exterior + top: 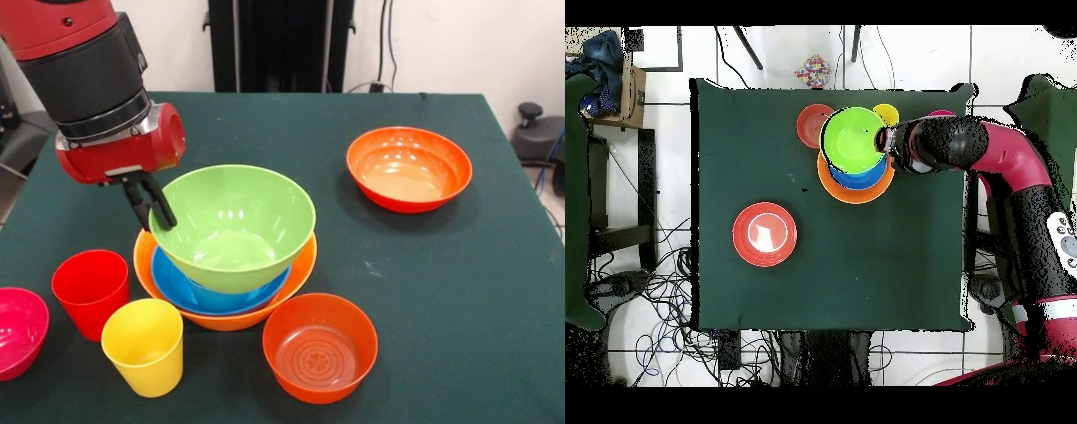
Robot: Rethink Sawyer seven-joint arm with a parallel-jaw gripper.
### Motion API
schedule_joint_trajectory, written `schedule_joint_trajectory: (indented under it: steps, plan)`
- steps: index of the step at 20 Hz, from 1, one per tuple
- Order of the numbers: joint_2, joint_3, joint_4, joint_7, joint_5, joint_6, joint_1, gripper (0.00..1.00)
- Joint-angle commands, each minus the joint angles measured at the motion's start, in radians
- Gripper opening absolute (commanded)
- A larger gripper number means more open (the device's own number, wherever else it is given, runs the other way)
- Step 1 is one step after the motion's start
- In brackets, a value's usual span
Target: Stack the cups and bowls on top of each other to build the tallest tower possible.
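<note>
My gripper (150, 205) is shut on the left rim of the lime green bowl (234, 225) and holds it tilted just above the blue bowl (177, 283). The blue bowl sits nested in the largest pale orange bowl (298, 265), the tower's bottom piece. In the overhead view the gripper (883, 140) meets the green bowl (853, 140) at its right rim. The red cup (90, 291) and the yellow cup (143, 346) stand upright to the left of the tower. The light blue cup and the small light blue bowl are out of view.
A magenta-pink bowl (18, 331) is cut off at the left edge. One red-orange bowl (320, 347) stands in front of the tower, another (408, 168) at the far right. The green tablecloth's edge (521, 265) runs down the right.
</note>
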Motion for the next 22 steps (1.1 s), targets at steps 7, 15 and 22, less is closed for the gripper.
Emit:
schedule_joint_trajectory:
  steps: [7, 15, 22]
  plan:
    - [0.002, -0.046, 0.077, -0.151, -0.03, 0.0, 0.03, 0.0]
    - [-0.004, -0.043, 0.09, -0.155, -0.03, -0.002, 0.024, 0.0]
    - [-0.01, -0.04, 0.098, -0.163, -0.028, 0.004, 0.014, 0.0]
